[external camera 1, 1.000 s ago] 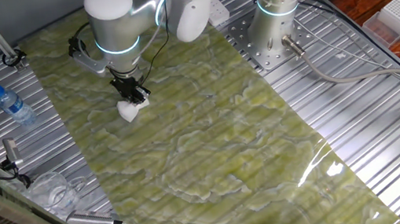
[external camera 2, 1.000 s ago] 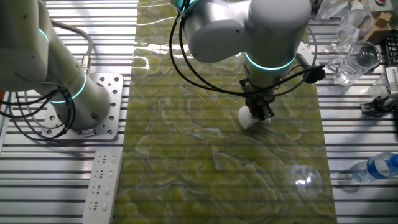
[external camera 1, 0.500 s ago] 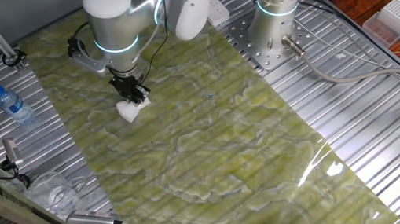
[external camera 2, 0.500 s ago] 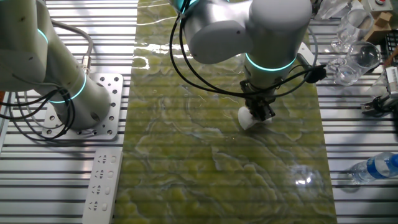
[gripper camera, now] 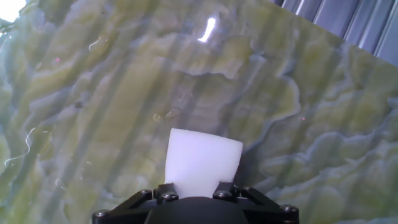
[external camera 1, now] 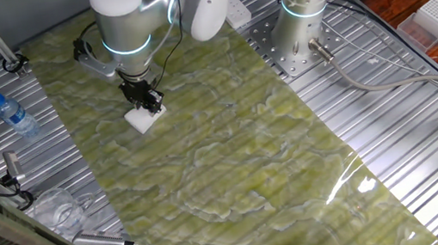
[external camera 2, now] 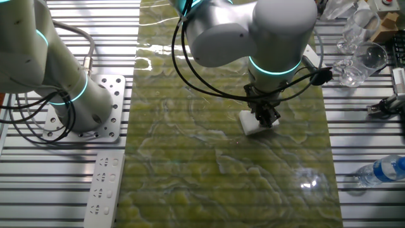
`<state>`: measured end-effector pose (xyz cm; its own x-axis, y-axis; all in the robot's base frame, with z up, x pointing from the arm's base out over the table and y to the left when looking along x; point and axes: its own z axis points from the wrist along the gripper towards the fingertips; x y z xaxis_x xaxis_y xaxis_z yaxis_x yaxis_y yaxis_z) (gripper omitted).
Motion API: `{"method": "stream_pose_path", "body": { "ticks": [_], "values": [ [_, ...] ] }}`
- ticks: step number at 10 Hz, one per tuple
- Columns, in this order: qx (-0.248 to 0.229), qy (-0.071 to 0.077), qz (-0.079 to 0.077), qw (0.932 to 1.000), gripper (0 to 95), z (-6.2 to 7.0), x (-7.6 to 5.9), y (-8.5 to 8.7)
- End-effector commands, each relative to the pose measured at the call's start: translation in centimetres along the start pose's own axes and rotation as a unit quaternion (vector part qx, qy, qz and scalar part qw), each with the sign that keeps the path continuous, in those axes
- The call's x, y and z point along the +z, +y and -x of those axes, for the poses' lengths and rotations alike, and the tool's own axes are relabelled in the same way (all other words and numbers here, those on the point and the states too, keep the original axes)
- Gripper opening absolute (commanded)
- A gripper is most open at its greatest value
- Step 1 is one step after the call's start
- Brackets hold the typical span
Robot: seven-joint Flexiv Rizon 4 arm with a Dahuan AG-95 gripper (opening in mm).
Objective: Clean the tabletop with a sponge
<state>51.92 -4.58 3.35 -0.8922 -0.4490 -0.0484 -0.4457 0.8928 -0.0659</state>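
Since a second ago: sponge (external camera 1: 142, 120) has tipped from tilted to flatter on the tabletop (external camera 1: 234, 164). Claw (external camera 2: 265, 116) clenched on sponge, at the sheet's 11 o'clock corner in one fixed view. Wiping looks barely begun; most of sheet left.

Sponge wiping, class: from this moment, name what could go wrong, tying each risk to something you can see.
1. The tool grips the sponge only at its top, so drag on the tabletop might pull it loose.
2. The sponge sits near the sheet's edge; a wipe that way may catch on the ribbed metal.
3. The bottle and glasses stand close beside the sheet, so a wide sweep might knock them.
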Motion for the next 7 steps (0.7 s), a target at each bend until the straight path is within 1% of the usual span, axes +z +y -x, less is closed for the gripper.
{"method": "stream_pose_path", "body": {
  "ticks": [1, 2, 5, 6, 7],
  "values": [
    [-0.001, 0.000, 0.001, 1.0000, 38.0, -0.1, -0.1, -0.1],
    [-0.006, -0.001, 0.004, 1.0000, 57.0, -0.2, -0.3, -0.2],
    [-0.011, -0.002, 0.005, 0.9999, 57.0, -0.4, -0.6, -0.4],
    [-0.012, 0.001, 0.004, 0.9999, 57.0, -0.5, -1.2, -0.5],
    [-0.013, 0.002, 0.004, 0.9999, 57.0, -0.5, -1.5, -0.6]
  ]
}}
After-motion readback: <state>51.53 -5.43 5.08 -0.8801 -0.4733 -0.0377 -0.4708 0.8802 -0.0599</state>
